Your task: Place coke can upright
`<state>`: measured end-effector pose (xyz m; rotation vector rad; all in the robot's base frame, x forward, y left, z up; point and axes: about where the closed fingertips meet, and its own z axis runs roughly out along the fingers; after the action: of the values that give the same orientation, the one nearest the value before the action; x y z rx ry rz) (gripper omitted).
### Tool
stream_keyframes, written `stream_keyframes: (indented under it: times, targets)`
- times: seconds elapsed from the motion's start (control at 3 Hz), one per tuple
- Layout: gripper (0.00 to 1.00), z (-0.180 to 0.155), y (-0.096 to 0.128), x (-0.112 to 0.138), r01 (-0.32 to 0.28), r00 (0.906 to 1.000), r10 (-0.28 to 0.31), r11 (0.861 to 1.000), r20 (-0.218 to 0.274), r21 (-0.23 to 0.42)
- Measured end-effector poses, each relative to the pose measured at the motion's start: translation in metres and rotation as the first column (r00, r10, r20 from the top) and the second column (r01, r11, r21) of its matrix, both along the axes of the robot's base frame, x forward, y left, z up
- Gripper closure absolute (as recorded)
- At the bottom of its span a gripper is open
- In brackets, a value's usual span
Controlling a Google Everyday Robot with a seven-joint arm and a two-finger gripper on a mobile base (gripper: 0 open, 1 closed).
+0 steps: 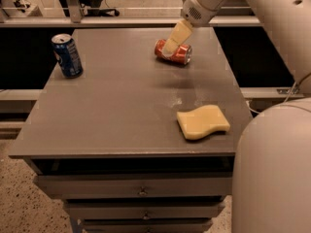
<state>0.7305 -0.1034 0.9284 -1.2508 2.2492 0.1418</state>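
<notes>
Camera view shows the coke can (181, 55) lying on its side near the far edge of the table (121, 110). The gripper (171, 45) is right at its left end, angled down from above; whether it is apart or together I cannot tell. A push off-centre could roll the can off the far edge.

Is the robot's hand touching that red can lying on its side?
Cannot tell. In the camera view the hand overlaps the coke can, hiding any contact or gap.
</notes>
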Motion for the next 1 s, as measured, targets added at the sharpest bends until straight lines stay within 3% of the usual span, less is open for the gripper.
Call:
stream_keyframes:
  times: [1.0]
  targets:
    - [0.00,-0.057,0.030,0.045,0.079,0.9954,-0.079,0.997,-0.054,0.004]
